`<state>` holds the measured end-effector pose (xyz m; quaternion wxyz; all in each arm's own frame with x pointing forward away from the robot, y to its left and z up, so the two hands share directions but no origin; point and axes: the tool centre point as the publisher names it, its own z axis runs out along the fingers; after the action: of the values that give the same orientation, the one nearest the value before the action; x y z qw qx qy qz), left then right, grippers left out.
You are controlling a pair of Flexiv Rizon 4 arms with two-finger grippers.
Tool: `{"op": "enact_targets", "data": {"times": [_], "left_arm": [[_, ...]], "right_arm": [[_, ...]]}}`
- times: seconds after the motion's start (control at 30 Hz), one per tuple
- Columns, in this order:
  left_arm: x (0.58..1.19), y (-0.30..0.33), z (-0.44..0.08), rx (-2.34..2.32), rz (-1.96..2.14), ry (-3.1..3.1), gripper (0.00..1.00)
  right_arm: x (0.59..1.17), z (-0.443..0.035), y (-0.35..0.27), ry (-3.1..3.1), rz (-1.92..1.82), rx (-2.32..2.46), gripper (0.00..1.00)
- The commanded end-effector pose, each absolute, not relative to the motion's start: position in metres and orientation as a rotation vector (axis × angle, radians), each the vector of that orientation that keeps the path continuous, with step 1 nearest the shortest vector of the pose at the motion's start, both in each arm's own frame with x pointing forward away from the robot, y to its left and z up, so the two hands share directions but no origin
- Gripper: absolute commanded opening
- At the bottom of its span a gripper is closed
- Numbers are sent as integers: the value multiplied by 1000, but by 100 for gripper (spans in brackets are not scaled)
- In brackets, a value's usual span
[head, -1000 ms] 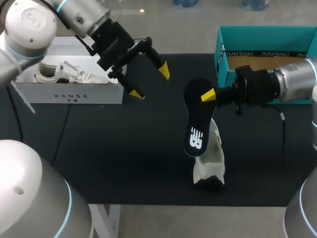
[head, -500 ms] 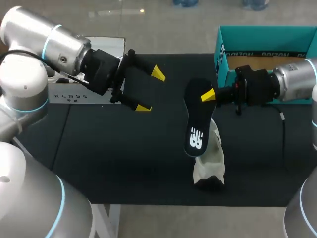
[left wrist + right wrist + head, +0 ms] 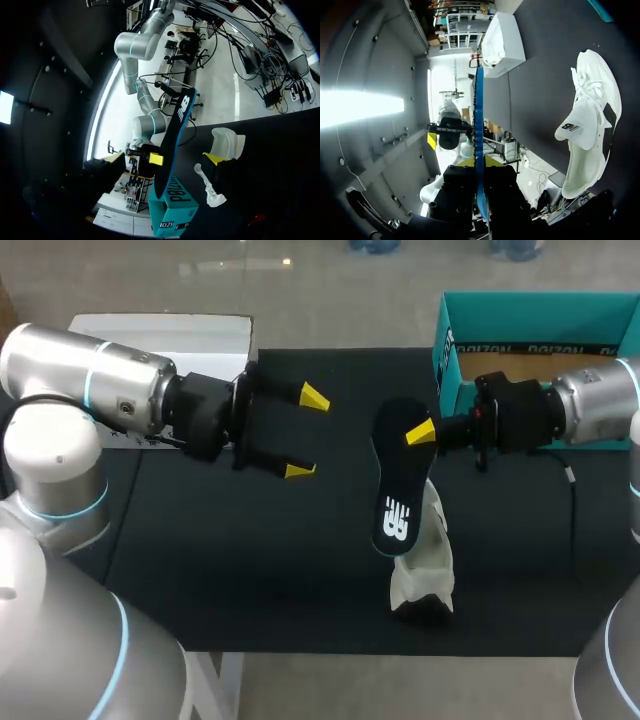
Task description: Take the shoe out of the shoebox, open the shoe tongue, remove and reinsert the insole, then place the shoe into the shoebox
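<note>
My right gripper [image 3: 420, 432] is shut on the toe end of a black insole [image 3: 394, 495], held above the table with its heel end over the white shoe [image 3: 424, 562]. The shoe lies on the black mat, near the front edge. In the right wrist view the insole [image 3: 479, 125] shows edge-on between my right gripper's [image 3: 479, 163] fingers, with the shoe [image 3: 590, 135] off to one side. My left gripper [image 3: 306, 434] hangs open left of the insole, pointing toward it and apart from it. Its wrist view shows the insole [image 3: 172, 145] and shoe [image 3: 223, 144] ahead of my left gripper [image 3: 164, 157].
The open teal shoebox [image 3: 540, 315] stands at the back right, behind my right arm. A white box [image 3: 165, 332] sits at the back left, largely covered by my left arm. Bare black mat [image 3: 240, 560] lies between the arms and toward the front left.
My left arm has swung down and away from the white box, turning its open gripper to point right at the insole. The right arm, insole and shoe have stayed put.
</note>
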<state>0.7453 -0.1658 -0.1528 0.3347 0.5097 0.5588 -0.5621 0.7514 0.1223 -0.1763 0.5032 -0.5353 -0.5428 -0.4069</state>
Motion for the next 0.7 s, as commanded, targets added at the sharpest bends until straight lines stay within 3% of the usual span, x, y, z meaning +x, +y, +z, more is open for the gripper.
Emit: {"op": "enact_targets", "data": {"times": [0.03, 0.7], "left_arm": [[734, -177, -167, 1258, -1441, 1429, 100], [730, -243, -180, 1148, -1530, 1293, 100]], "right_arm": [[750, -176, 123, -1311, -983, -1296, 0], [750, -176, 123, -1311, -983, -1296, 0]]}}
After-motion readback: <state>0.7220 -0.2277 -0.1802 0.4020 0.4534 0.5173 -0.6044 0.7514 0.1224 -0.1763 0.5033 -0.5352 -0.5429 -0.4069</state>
